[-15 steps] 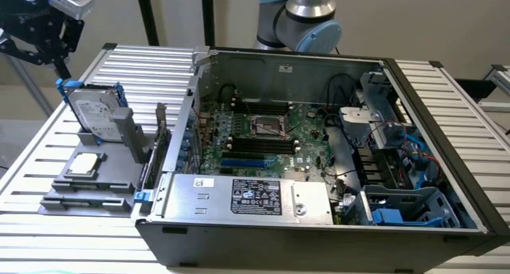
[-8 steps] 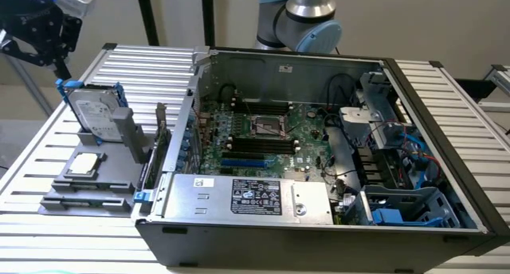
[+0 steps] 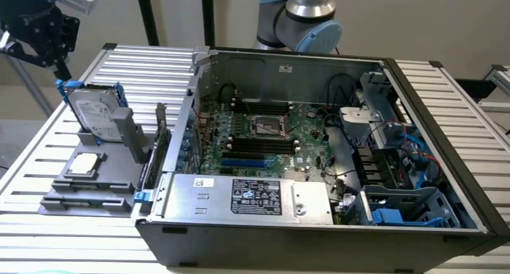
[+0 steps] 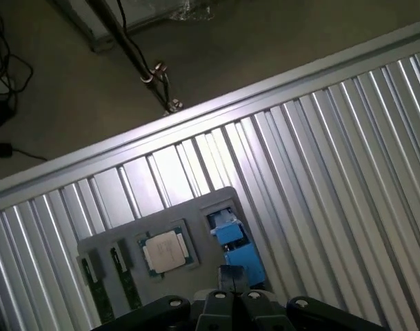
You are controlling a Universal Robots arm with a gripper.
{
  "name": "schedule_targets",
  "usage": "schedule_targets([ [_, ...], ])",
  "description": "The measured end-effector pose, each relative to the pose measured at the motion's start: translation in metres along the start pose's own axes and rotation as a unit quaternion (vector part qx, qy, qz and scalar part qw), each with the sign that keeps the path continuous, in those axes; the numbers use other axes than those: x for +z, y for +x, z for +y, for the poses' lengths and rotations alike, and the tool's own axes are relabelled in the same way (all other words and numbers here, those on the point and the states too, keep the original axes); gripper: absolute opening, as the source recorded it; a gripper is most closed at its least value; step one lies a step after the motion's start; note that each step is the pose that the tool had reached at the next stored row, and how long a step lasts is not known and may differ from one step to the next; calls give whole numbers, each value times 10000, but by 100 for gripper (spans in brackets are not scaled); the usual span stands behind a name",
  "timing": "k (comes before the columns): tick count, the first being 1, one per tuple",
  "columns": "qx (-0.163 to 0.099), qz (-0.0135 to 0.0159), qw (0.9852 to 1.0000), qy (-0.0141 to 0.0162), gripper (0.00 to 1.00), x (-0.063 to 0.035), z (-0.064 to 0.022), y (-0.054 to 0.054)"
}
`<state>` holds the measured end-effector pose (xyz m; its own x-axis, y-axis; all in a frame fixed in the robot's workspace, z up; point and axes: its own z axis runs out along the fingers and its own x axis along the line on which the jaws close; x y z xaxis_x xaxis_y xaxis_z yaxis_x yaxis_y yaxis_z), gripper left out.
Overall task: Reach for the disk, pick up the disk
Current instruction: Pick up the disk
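The disk (image 3: pixel 94 116) stands on edge in a grey holder (image 3: pixel 119 166) on the slatted table, at the exterior view's left. It is silver-grey with a white label and blue rails. My gripper (image 3: pixel 59 71) hangs just over its upper far corner, with the tips right at the blue rail. In the wrist view the gripper (image 4: pixel 232 293) is shut, and the disk's blue rail (image 4: pixel 236 252) lies just beyond the tips. I cannot tell whether the tips touch the rail.
A small square silver chip (image 3: pixel 83 164) (image 4: pixel 165 249) lies in the holder beside the disk. An open computer case (image 3: pixel 319 137) stands to the exterior view's right of the holder. The slatted table (image 4: pixel 334 172) stretches on past the holder, and its edge is near.
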<state>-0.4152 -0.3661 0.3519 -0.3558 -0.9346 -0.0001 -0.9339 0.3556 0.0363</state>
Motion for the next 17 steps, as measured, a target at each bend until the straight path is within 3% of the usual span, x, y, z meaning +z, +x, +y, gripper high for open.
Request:
schedule_targets([
  [8,-339,12,9994,0,11,4,-8,-11],
  [17,-763,25,9971,12,11,4,-5,-22],
])
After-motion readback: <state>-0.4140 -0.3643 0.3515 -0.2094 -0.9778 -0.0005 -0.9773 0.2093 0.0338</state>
